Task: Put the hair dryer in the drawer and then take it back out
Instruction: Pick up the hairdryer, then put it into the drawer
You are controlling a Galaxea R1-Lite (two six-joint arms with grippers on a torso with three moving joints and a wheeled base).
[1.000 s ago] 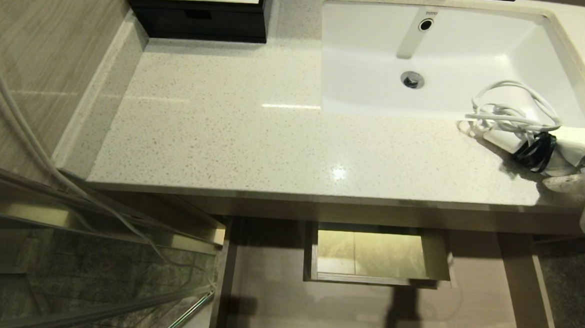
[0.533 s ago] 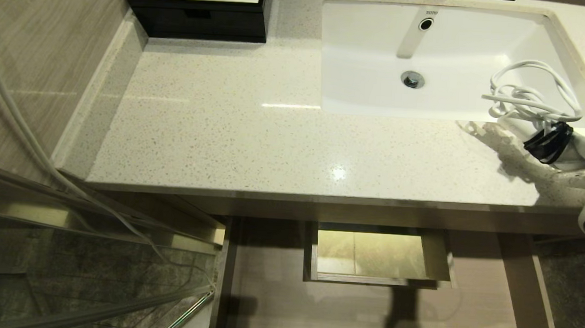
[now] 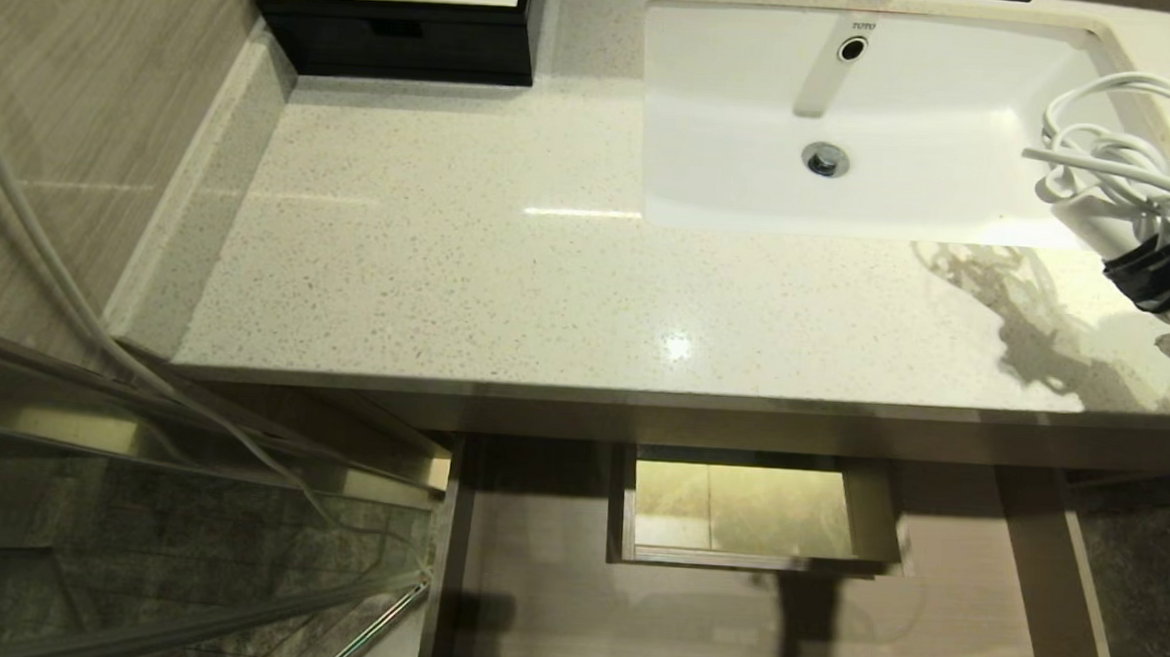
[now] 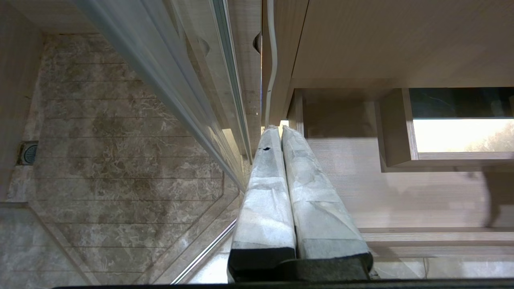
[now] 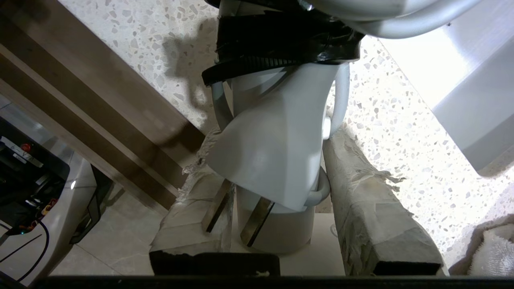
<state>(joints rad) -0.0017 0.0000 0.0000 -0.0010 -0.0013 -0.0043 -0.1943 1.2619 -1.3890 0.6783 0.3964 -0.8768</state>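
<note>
Neither stage complete: hair dryer (image 5: 277, 160) clamped between right gripper (image 5: 281, 188) fingers, lifted above countertop (image 3: 567, 298) edge beside sink (image 3: 753, 177); drawer (image 3: 1032, 592) open and bare, below and well apart from claw. Cord bundle (image 3: 1124, 167) and dark strap (image 3: 1159, 268) seen at head view's edge and top of right wrist view; grip itself and plug prongs (image 5: 257, 220) only in right wrist view. Left gripper (image 4: 281, 132) closed together, parked low beside drawer, only in left wrist view.

Bright overhead light; glare spot on countertop (image 3: 677, 345), sink (image 3: 716, 125) blown white. Cord shadow sharp beside sink's near right corner. Drawer (image 3: 530, 606) dim, shadowed. Floor through drawer's cutout overexposed in left wrist view. Edges bowed.
</note>
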